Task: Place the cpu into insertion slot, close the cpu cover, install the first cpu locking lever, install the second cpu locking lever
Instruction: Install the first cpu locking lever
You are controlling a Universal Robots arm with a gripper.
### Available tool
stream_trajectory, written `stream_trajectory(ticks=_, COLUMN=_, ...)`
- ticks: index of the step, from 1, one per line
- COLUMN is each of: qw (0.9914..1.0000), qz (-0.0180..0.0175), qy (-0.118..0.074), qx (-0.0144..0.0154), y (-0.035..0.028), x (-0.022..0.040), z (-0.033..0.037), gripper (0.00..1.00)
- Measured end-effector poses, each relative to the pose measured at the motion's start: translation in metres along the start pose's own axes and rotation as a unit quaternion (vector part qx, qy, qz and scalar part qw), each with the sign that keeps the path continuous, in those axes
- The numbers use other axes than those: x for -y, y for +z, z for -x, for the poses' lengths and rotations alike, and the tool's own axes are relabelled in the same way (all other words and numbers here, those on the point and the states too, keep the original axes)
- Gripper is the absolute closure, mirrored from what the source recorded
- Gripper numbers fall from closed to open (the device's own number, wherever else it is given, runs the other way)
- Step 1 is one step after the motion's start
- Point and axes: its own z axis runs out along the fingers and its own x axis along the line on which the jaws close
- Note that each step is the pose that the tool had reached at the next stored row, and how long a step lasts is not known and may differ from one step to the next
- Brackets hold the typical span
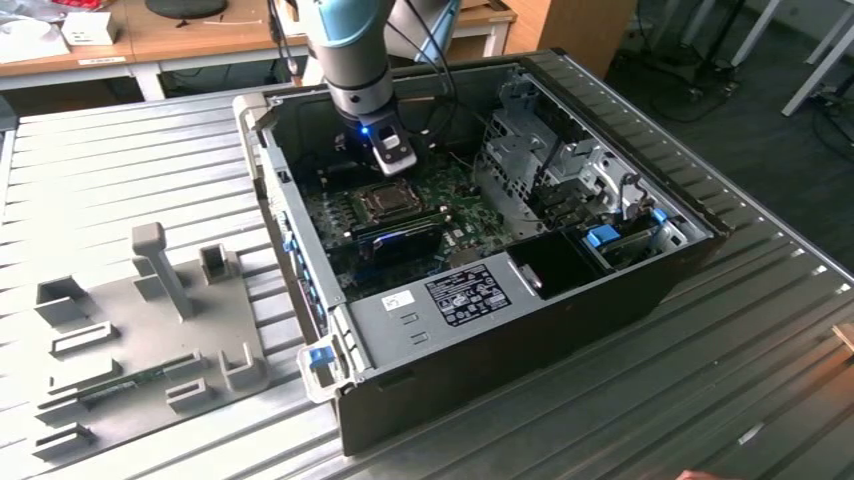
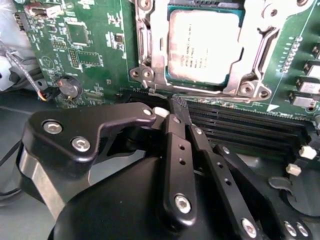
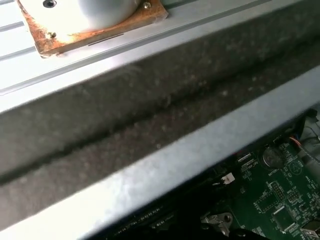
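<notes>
The cpu (image 2: 202,45) lies flat in the insertion slot (image 1: 384,201), its grey metallic top facing up. The silvery cpu cover (image 2: 156,45) lies down around it, framing the chip. A thin metal locking lever (image 2: 159,94) runs along the socket edge nearest my gripper. My gripper (image 2: 178,106) has its black fingers (image 2: 175,135) pressed together, the tip right beside that lever and the socket's edge. Whether the tip touches the lever I cannot tell. In the exterior view my gripper (image 1: 391,163) hangs inside the open computer case, just behind the socket.
Long black memory slots (image 2: 240,125) run beside the socket, under the fingers. A coin battery (image 2: 67,87) sits on the green board. A metal drive cage (image 1: 534,150) stands at the exterior view's right. The case wall (image 3: 150,165) is close by. A grey fixture plate (image 1: 147,320) lies outside.
</notes>
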Motion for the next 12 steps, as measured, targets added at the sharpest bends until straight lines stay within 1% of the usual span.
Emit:
stream_trajectory(ticks=2, qw=1.00000, qz=-0.0008, qy=0.000, qx=-0.0001, y=-0.0028, x=-0.0006, z=0.0003, gripper=0.90)
stream_trajectory(ticks=4, qw=1.00000, qz=-0.0008, qy=0.000, qx=0.0000, y=-0.0042, x=-0.0011, z=0.0003, gripper=0.90)
stream_trajectory(ticks=9, qw=1.00000, qz=-0.0003, qy=0.000, qx=0.0007, y=-0.0044, x=-0.0040, z=-0.0036, gripper=0.90)
stream_trajectory(ticks=10, qw=1.00000, qz=0.0003, qy=0.000, qx=0.0012, y=-0.0043, x=-0.0042, z=-0.0045, gripper=0.90)
stream_trajectory(ticks=12, qw=1.00000, qz=0.0001, qy=0.000, qx=0.0016, y=-0.0046, x=-0.0039, z=-0.0049, gripper=0.90)
